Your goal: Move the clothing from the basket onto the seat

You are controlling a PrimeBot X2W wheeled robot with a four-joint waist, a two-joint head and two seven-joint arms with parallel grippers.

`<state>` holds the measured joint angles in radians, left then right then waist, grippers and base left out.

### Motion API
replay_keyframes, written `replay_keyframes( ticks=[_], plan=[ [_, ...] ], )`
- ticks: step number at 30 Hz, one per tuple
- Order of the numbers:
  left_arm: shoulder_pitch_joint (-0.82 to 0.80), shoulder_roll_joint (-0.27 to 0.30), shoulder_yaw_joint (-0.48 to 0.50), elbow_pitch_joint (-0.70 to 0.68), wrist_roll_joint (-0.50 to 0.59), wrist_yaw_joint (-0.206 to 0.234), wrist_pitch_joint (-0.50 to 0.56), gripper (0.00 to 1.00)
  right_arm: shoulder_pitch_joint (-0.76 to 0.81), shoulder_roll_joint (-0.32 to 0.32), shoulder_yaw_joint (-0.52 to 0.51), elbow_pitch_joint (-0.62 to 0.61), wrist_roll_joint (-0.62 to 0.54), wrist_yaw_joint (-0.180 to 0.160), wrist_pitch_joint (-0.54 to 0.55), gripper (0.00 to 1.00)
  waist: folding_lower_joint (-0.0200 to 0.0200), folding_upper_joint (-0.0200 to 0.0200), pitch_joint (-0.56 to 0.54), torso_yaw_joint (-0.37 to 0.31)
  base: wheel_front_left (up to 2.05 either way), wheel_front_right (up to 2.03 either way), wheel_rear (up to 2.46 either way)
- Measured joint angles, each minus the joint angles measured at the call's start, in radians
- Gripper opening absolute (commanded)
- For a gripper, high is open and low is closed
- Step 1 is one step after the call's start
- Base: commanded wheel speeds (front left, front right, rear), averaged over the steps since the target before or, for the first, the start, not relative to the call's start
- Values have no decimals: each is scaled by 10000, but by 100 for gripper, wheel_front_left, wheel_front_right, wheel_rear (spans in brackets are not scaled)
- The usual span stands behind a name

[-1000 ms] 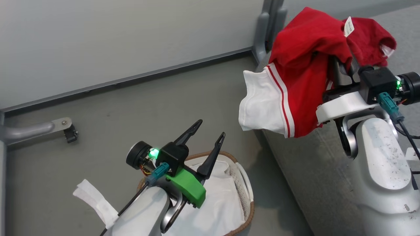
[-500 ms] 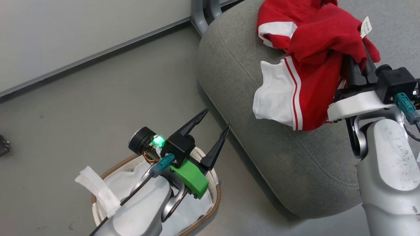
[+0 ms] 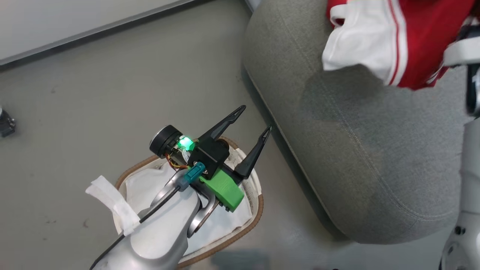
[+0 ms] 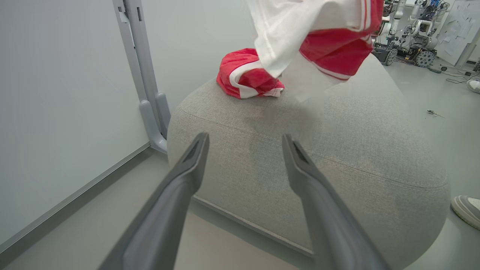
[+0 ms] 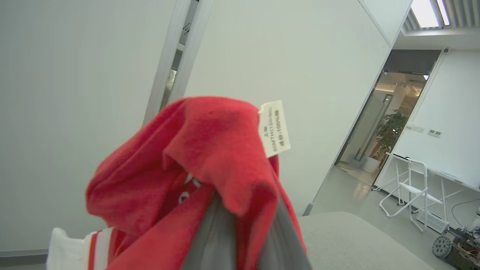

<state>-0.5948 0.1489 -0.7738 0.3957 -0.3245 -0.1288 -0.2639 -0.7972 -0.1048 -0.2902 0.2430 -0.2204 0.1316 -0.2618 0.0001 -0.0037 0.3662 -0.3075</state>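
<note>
My right gripper is shut on the clothing (image 5: 210, 157), a red garment with a white label that drapes over its fingers (image 5: 219, 240). In the head view its red and white folds (image 3: 378, 33) hang over the grey seat (image 3: 360, 142) at the upper right. A second red and white garment (image 4: 245, 73) lies bunched on the seat's (image 4: 337, 150) far side. My left gripper (image 3: 254, 119) stands open and empty above the basket (image 3: 258, 210), beside the seat's near corner. The basket holds a white lining (image 3: 146, 183).
Grey floor (image 3: 112, 93) runs from the basket to a pale wall with a dark baseboard (image 3: 93, 32). A grey metal post (image 4: 144, 75) stands behind the seat. A person's shoe (image 4: 467, 210) rests on the floor by the seat's right side.
The head camera has swung, bringing more of the seat into view. My right arm has carried the hanging garment further over the seat. My left gripper stays open over the basket.
</note>
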Motion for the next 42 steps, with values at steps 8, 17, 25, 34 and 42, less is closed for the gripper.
replay_keyframes(
  ticks=[8, 17, 25, 34, 42],
  plan=[
    [-346, -88, 94, -426, 334, 0, 0, 100, -1865, -1827, -1348, 4, 196, -2, 552, 0, 0, 0, 762, 1053, 0, 0, 0],
    [-622, -201, -94, -1126, 602, 0, 0, 100, -1582, -3373, -2546, 711, -2, -2, 1145, 0, 0, 0, 1749, 2332, 0, 0, 0],
    [-621, -198, 4, -1198, 704, 0, 0, 100, -747, -2686, -2740, 2284, -299, -2, 790, 0, 0, 0, 2615, 2909, 0, 0, 0],
    [-593, -167, 146, -982, 623, 0, 0, 100, -573, -2184, -2654, 3101, -917, -2, 244, 97, 0, 0, 2675, 2947, 0, 0, 0],
    [-411, -222, 671, -926, 374, 0, 0, 100, 113, -1546, -2464, 3175, -1170, -2, 27, 100, -1, 0, 2097, 2717, 0, 0, 0]
  ],
)
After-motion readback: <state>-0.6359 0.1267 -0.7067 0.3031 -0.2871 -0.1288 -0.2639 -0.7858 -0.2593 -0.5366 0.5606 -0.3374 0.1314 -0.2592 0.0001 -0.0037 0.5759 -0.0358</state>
